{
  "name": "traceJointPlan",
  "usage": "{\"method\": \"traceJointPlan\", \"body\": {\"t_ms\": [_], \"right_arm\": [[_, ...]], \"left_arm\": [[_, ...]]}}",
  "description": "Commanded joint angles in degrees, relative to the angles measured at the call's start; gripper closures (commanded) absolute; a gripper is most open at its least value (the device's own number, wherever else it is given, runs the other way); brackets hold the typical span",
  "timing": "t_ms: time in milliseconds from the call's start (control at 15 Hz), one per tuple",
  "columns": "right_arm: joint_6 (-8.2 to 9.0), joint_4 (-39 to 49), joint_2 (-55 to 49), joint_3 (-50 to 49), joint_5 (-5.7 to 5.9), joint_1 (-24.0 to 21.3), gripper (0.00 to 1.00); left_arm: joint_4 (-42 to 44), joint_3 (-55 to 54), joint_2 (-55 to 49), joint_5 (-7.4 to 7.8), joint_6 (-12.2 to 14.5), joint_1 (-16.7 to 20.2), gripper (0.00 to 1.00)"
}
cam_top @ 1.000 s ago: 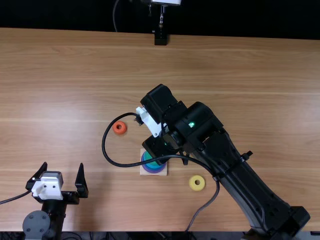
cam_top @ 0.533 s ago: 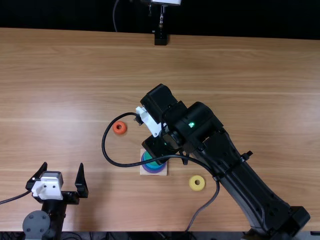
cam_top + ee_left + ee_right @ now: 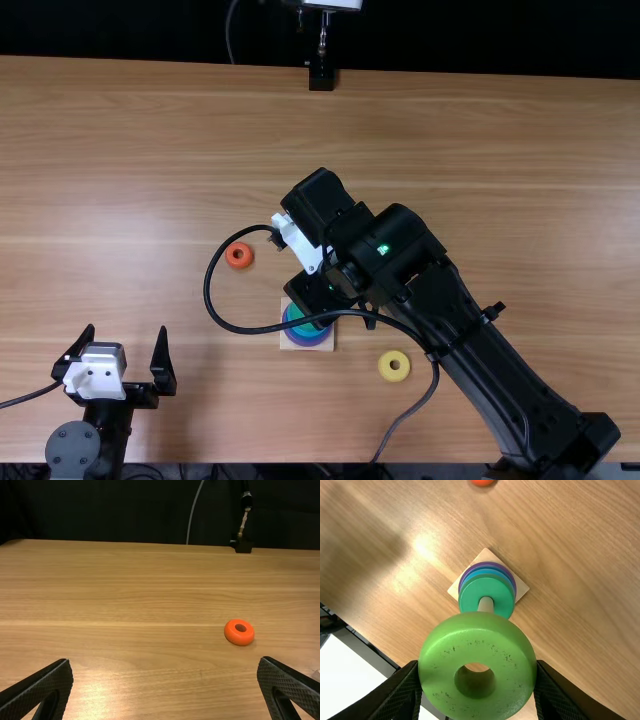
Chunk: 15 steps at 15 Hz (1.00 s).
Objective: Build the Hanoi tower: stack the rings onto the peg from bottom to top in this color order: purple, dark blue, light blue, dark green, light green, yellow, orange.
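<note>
My left gripper (image 3: pixel 126 332) stands open at the near left, seen also as the left gripper (image 3: pixel 166 663) in its wrist view. Over the wooden base (image 3: pixel 329 344) is my right gripper (image 3: pixel 316 294), its fingertips hidden from above. In its wrist view the right gripper (image 3: pixel 477 672) is shut on the light green ring (image 3: pixel 479 630), held above the pale peg (image 3: pixel 485 604). Purple (image 3: pixel 461 581), blue (image 3: pixel 496 572) and dark green (image 3: pixel 492 586) rings sit around the peg. An orange ring (image 3: pixel 239 255) and a yellow ring (image 3: pixel 394 366) lie on the table.
The right arm (image 3: pixel 480 330) reaches in from the near right, its black cable (image 3: pixel 208 291) looping over the base. A black stand (image 3: pixel 321 78) is at the table's far edge. The wooden table (image 3: pixel 150 180) extends around the base.
</note>
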Motion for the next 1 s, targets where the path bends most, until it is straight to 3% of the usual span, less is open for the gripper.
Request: {"method": "traceJointPlan", "body": {"t_ms": [0, 933], "right_arm": [[0.19, 0.0, -1.7, 0.7, -0.16, -0.1, 1.00], [0.19, 0.2, -0.8, -3.1, -0.37, -0.2, 1.00]], "left_arm": [[-1.3, -3.6, -0.7, -0.34, 0.4, -0.1, 0.00], [-1.3, -3.6, -0.7, -0.34, 0.4, -0.1, 0.00]]}}
